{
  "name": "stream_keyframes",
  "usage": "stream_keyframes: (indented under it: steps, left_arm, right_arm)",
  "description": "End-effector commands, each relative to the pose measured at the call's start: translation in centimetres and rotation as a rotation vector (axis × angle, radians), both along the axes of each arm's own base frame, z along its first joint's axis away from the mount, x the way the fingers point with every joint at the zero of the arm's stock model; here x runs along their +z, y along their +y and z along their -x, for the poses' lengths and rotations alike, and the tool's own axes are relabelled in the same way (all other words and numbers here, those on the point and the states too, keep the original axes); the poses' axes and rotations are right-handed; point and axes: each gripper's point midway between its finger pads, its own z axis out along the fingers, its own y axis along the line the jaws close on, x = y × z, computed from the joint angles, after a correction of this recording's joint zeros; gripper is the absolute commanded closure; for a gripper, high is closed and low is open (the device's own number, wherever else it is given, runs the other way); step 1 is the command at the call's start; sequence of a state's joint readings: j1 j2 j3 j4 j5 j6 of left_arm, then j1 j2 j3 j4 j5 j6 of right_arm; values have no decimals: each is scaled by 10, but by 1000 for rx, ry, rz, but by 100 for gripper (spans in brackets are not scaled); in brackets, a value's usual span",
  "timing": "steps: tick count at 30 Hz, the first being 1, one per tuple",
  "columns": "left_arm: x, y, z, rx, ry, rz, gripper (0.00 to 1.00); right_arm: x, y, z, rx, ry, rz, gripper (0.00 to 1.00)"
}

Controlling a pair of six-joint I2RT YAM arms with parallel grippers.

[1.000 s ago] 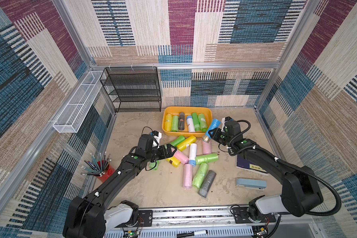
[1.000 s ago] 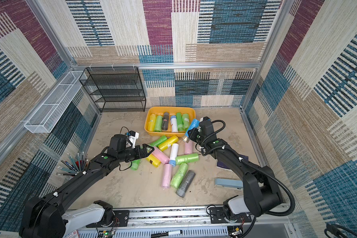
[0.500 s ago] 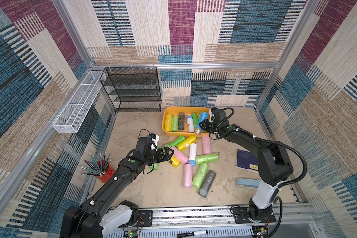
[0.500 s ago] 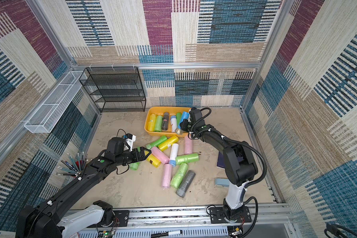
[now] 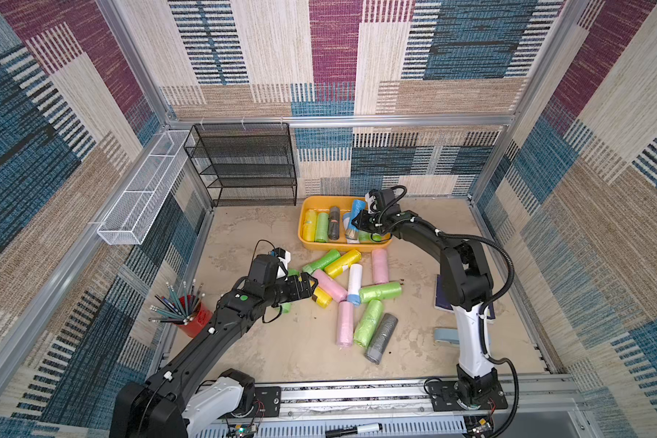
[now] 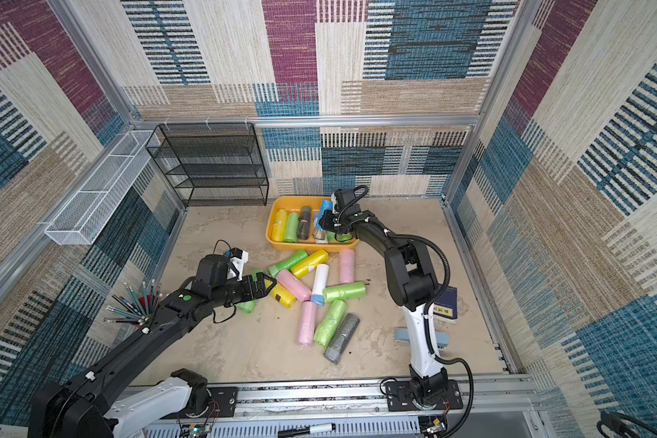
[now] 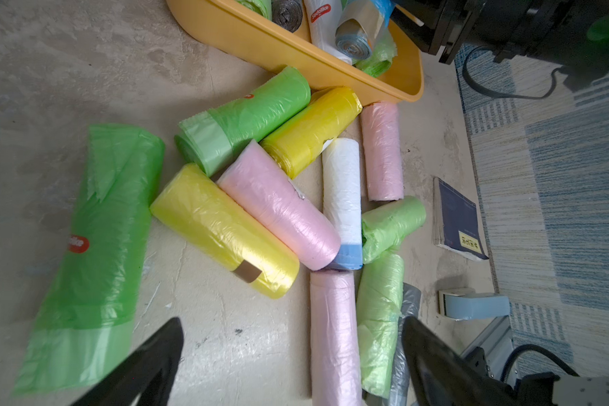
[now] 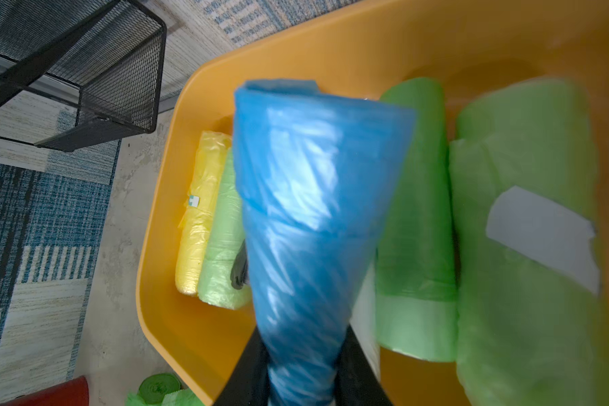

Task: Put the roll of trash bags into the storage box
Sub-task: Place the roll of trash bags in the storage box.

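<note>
The orange-yellow storage box (image 5: 341,247) (image 6: 305,247) stands at the back of the floor with several rolls lying in it. My right gripper (image 5: 362,222) (image 6: 329,222) (image 8: 301,351) is shut on a blue roll of trash bags (image 5: 357,208) (image 8: 310,197), which it holds tilted over the box's right half, above the green rolls there. My left gripper (image 5: 312,282) (image 6: 268,283) (image 7: 292,327) hangs open and empty over the floor. It is at the left edge of a pile of loose rolls (image 5: 351,280), close to a yellow roll (image 7: 225,232).
A black mesh rack (image 5: 247,167) and a white wire basket (image 5: 141,201) line the back left. A red cup of pencils (image 5: 194,314) stands left of my left arm. A dark notebook (image 7: 457,218) and a pale blue stapler (image 5: 446,335) lie at the right.
My right gripper has carried the blue roll leftward from beside the box's right end to over the box. My left gripper has barely shifted and stays open.
</note>
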State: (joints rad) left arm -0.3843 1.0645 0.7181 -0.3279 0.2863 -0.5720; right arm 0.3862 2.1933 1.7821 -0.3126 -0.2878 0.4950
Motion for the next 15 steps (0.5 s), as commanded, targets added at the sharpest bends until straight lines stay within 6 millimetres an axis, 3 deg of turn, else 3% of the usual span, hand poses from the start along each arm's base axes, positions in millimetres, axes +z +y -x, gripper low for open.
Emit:
stream_keyframes:
  steps: [1,15]
  left_arm:
    - [2,2,-3,-3,-15,-23,3]
    - [-1,4,-2,-2,-5,-38,3]
  right_arm:
    - [4,9,-5,29,-19,-18,88]
    - [-41,32,-25,64,42,80,85]
